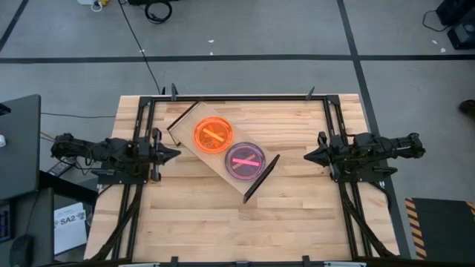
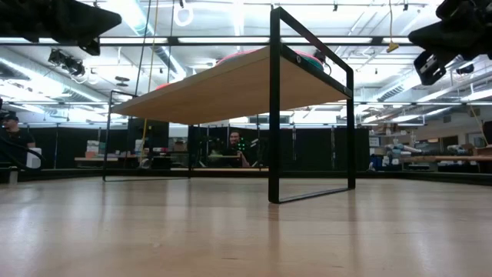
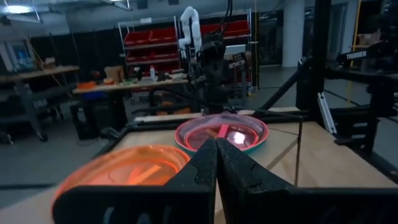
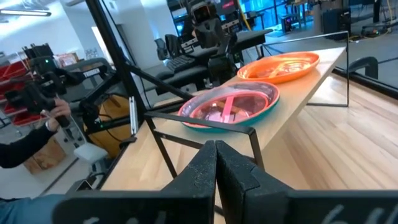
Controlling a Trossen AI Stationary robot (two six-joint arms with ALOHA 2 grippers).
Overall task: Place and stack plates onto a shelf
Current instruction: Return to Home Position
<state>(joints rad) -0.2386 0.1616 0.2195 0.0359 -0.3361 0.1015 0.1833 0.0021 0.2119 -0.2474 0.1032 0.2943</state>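
The shelf (image 1: 220, 153), a light-wood board with dark end panels, stands slantwise in the table's middle. On it rest two stacks of plates: one topped orange (image 1: 214, 135) toward the far left, one topped pink (image 1: 245, 160) toward the near right, with a cyan rim under the pink (image 4: 231, 104). My left gripper (image 1: 177, 153) hovers left of the shelf, shut and empty. My right gripper (image 1: 306, 156) hovers right of it, shut and empty. In the low view the shelf (image 2: 231, 88) is seen from below, and the plates barely show over its top.
A dark metal frame (image 1: 237, 97) runs along the table's far edge and both sides. Bare tabletop (image 1: 223, 230) lies near of the shelf. People show in the room beyond the table (image 2: 233, 146), and a sleeved arm appears in the right wrist view (image 4: 25, 146).
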